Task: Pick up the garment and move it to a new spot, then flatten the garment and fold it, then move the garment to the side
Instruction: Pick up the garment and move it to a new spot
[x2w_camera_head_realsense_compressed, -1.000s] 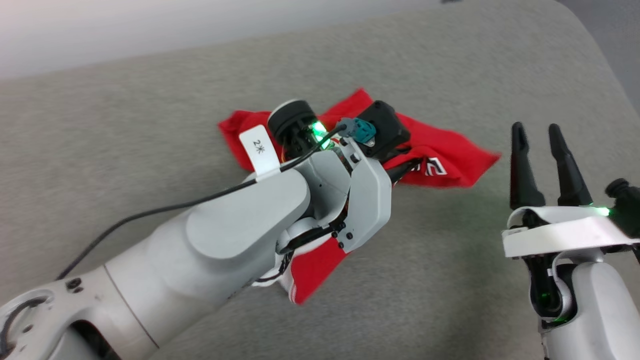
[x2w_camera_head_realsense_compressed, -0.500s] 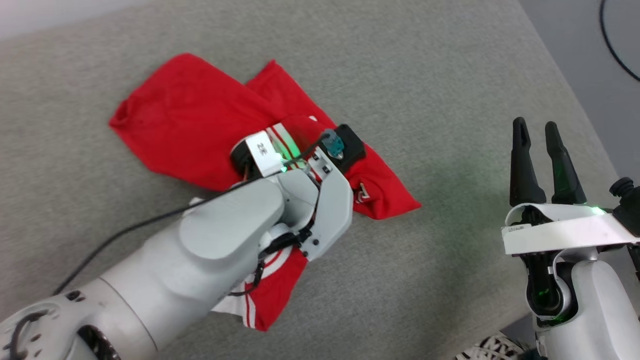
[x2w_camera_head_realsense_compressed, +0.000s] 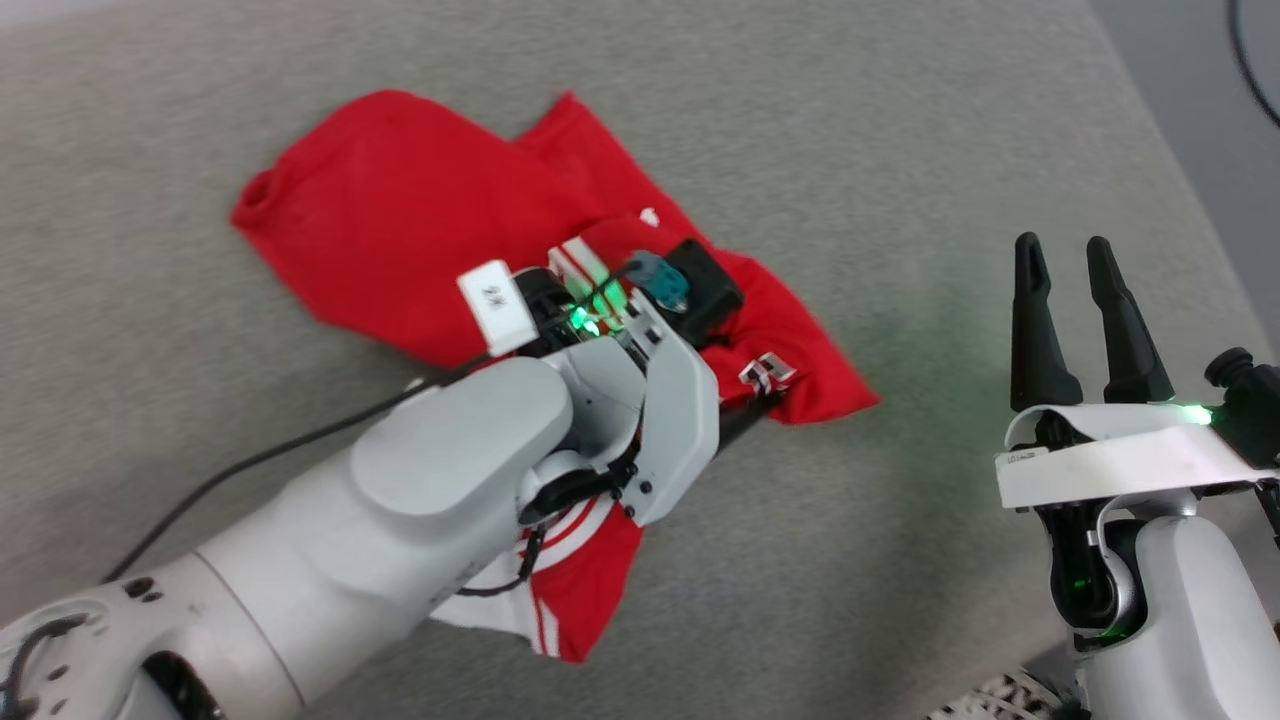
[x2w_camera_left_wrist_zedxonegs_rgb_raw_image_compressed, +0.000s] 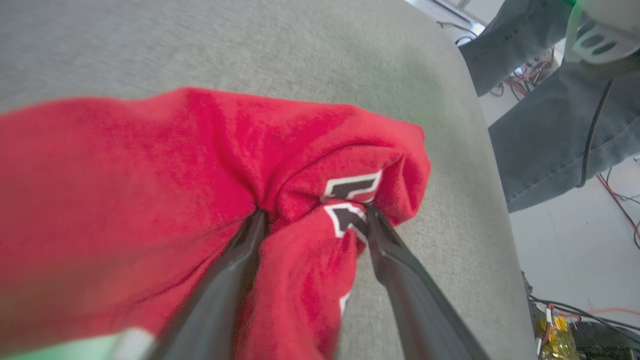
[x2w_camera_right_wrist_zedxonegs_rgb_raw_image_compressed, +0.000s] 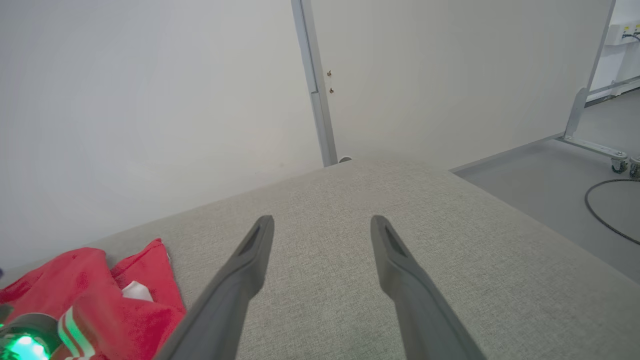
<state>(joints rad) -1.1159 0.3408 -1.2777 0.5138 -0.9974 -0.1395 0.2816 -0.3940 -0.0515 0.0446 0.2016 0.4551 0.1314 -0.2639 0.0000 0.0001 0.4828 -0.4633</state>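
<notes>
Closest to me, my left forearm (x2w_camera_head_realsense_compressed: 440, 500) lies across the near hem of the garment (x2w_camera_head_realsense_compressed: 400, 220), whose white double stripes (x2w_camera_head_realsense_compressed: 575, 520) peek out under the wrist. Ahead of that, the left end effector (x2w_camera_left_wrist_zedxonegs_rgb_raw_image_compressed: 314, 222) has its fingers spread about as wide as the idle one's. The tips are pressed into the cloth either side of a raised ridge by the number print (x2w_camera_left_wrist_zedxonegs_rgb_raw_image_compressed: 350, 187), so I read it as released, not clenched. The jersey lies rumpled and half-spread in the middle of the grey fabric-covered table (x2w_camera_head_realsense_compressed: 900, 150). It looks light, limp and likely to sag and drag. I would pinch a seamed edge or the striped hem rather than a loose mid-panel fold, which would slide out. To the right, well apart from the cloth, the right end effector (x2w_camera_head_realsense_compressed: 1060, 245) hovers released and empty. Beyond the table's rounded corner stand a person's denim-clad legs (x2w_camera_left_wrist_zedxonegs_rgb_raw_image_compressed: 550, 125), with cables (x2w_camera_left_wrist_zedxonegs_rgb_raw_image_compressed: 615, 200) on the floor. I judge both worth avoiding on any wide swing.
</notes>
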